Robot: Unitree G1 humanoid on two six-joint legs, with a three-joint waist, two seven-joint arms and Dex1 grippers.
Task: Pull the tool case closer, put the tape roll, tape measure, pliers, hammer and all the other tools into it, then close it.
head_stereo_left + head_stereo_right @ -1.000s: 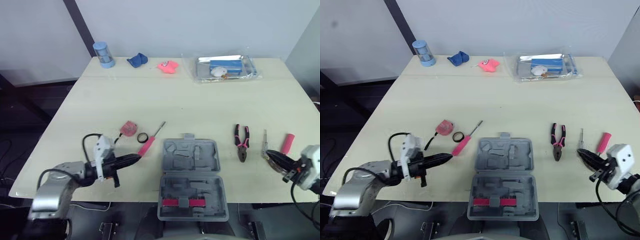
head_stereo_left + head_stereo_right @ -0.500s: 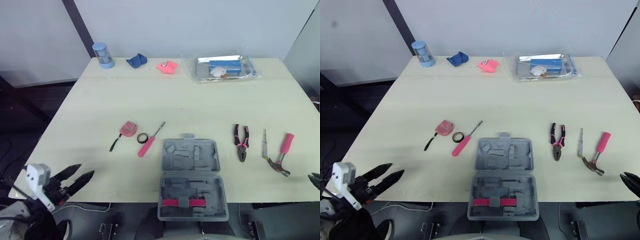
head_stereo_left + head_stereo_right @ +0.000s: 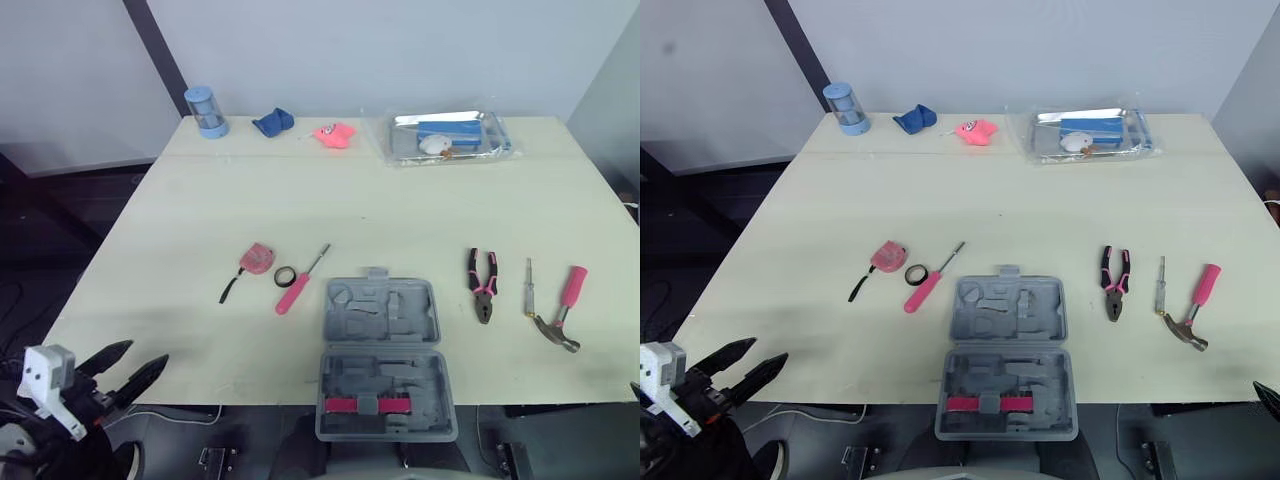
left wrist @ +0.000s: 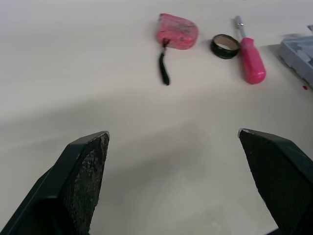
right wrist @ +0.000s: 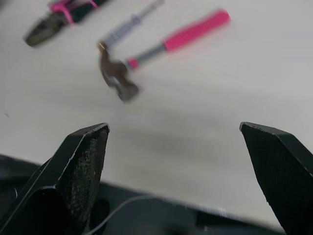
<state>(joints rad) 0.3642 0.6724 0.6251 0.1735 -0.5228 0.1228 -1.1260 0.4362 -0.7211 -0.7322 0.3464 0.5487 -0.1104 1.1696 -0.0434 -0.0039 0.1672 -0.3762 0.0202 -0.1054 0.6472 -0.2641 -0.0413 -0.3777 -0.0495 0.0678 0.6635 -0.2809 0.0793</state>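
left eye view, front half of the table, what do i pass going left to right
tape measure -> tape roll -> tool case -> pliers -> thin screwdriver -> hammer. The pink screwdriver is left out, since it overlaps the tape roll sideways.

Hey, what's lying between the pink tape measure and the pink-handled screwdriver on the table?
The black tape roll lies between the tape measure and the screwdriver. It shows in both eye views and in the left wrist view.
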